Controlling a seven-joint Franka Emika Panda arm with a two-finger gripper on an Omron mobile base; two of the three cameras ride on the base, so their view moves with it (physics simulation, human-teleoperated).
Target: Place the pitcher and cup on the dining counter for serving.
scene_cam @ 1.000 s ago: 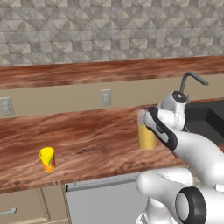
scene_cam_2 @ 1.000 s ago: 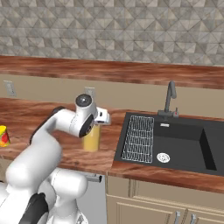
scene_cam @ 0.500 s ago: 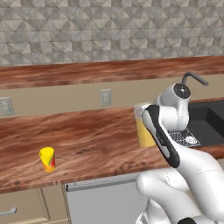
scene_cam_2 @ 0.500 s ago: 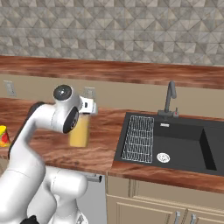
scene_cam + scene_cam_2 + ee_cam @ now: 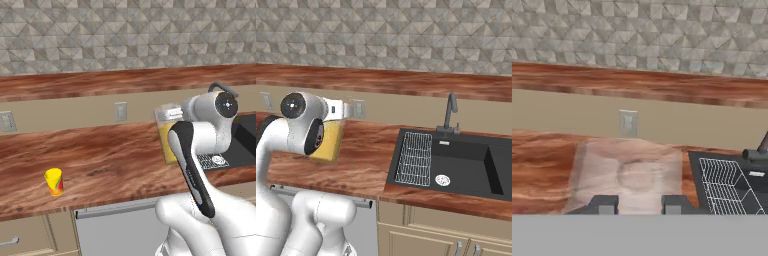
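Between gripper (image 5: pixel 636 204) fingers: pitcher (image 5: pixel 629 172).

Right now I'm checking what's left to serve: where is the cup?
In the left base view, the cup stands alone near the worktop's front edge, far left of the pitcher.
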